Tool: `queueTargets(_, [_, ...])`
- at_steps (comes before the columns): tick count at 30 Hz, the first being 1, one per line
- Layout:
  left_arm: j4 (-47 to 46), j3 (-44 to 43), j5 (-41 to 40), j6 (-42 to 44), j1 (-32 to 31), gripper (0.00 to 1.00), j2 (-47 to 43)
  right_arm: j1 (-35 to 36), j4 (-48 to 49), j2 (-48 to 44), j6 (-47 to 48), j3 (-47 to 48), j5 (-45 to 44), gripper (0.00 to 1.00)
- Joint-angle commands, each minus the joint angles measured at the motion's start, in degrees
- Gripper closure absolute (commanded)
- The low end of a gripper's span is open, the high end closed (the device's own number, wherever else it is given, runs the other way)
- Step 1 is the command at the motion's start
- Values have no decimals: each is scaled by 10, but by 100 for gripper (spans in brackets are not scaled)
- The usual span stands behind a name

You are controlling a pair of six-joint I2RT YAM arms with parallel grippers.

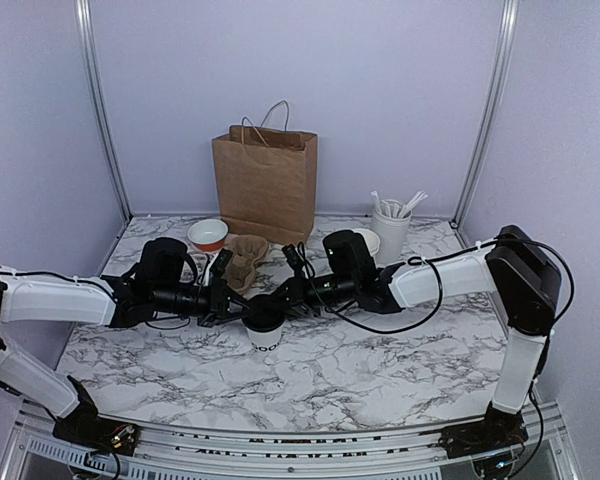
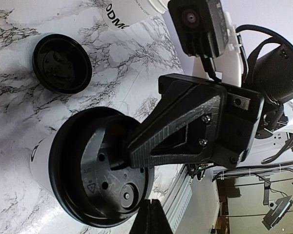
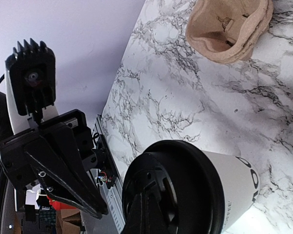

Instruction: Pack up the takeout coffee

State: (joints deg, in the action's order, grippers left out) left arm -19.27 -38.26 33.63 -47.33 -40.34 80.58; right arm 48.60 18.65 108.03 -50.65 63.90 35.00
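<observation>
Two arms meet at table centre: left gripper (image 1: 240,309) and right gripper (image 1: 280,297) over takeout coffee cup (image 1: 264,338), black lid (image 1: 263,314) on top. Both jaws pressed together, nothing pinched. Tips at lid; contact unclear to us. Cup lettering partly cut off. Second black lid (image 2: 62,63) lies apart. Carrier (image 1: 242,260) just behind; open marble toward near edge.

The cup (image 1: 264,338) is standing in the middle of the counter (image 1: 380,370) with the lid (image 1: 263,312) sitting on it. The carrier (image 1: 242,258) is lying behind it, the bag (image 1: 265,183) is standing farther back, and the stirrer cup (image 1: 391,230) is at the back right.
</observation>
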Motion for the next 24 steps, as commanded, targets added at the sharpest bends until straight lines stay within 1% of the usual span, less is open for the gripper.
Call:
queueTargets(1, [49,-33,-21,24,1,100,-26,0,-16,6,11,17,-5,100])
queueTargets(5, [113,-60,-53,54,1,100,-17,0,-26,-4,16,43,-4,100])
queueTargets(8, [141,-68,-67,70,2,100,-10,0,-33,-9,20,65,-4,100])
queueTargets(14, [150,-73,-69,75,-7,100,9,0,-25,-11,19,88,-10,100])
queueTargets(15, [150,-74,-69,76,-9,100,12,-17,-18,-10,17,89,-10,100])
queueTargets(19, [155,-80,-73,78,-15,100,19,-21,-6,7,14,93,-8,100])
queueTargets(24, [167,-87,-81,83,-17,100,22,-23,25,42,-13,52,7,100])
